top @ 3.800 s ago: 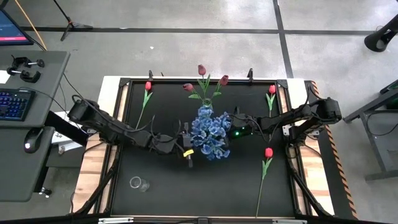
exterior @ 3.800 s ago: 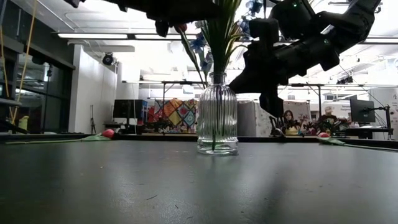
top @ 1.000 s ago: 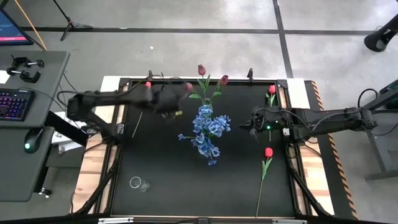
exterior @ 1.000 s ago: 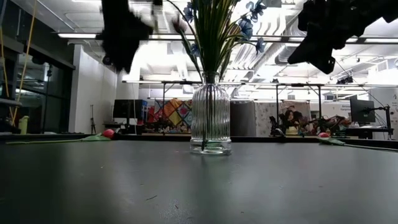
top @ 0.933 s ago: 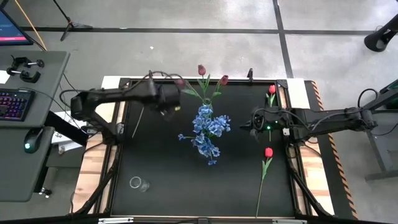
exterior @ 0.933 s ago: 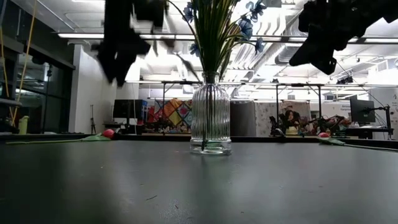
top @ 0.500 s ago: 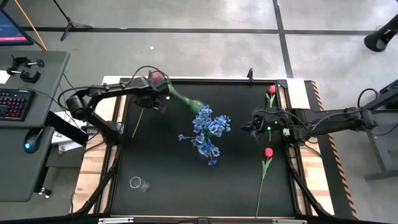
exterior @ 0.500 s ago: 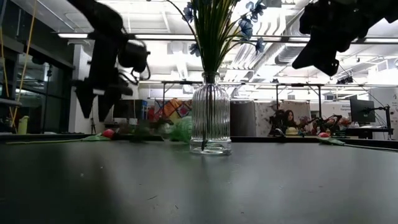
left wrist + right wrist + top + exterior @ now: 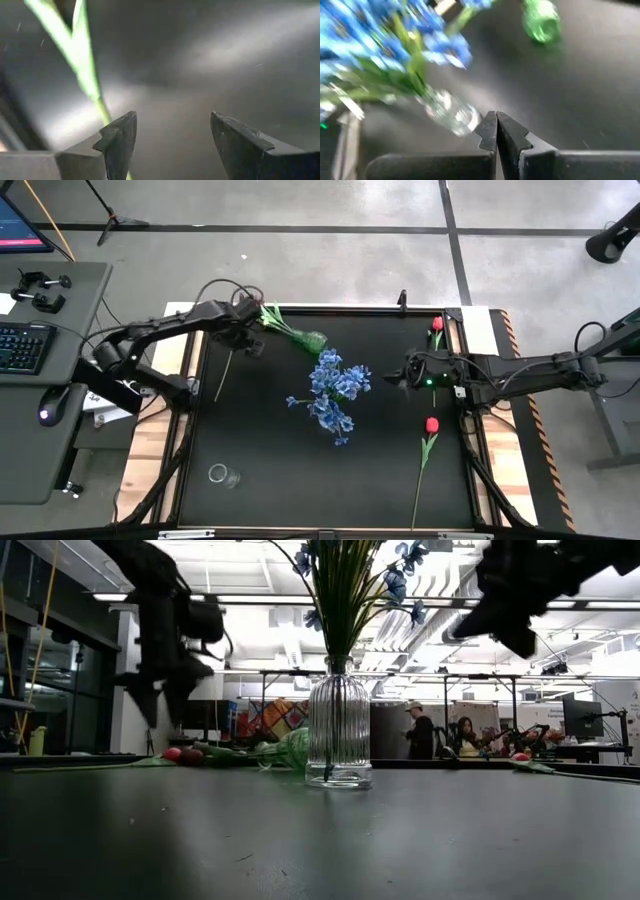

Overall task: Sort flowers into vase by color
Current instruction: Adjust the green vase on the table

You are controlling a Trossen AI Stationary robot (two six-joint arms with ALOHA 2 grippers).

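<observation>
Left gripper [image 9: 247,340] hangs above the table's far left corner with its two dark fingers [image 9: 120,142] spread apart and nothing between them; in its wrist view a green stem [image 9: 82,70] runs past one finger without being clamped. Just beside this gripper, toward the table's middle, a green vase [image 9: 313,340] lies on its side on the black table [image 9: 260,460], with tulip leaves [image 9: 272,316] fanning out of it toward the gripper. Farther from it, near the table's centre, a clear ribbed glass vase [image 9: 338,735] stands upright holding the blue blossoms [image 9: 335,388]. Right gripper [image 9: 393,379] hovers on the other side of that bouquet, near it but apart, with its fingers [image 9: 487,131] pressed together on nothing. Behind the right gripper, one red tulip [image 9: 436,327] lies by the far right edge, and another red tulip [image 9: 431,425] lies nearer the front with its stem running toward the front edge. A small clear glass [image 9: 222,475] stands at the front left, well apart from both grippers.
</observation>
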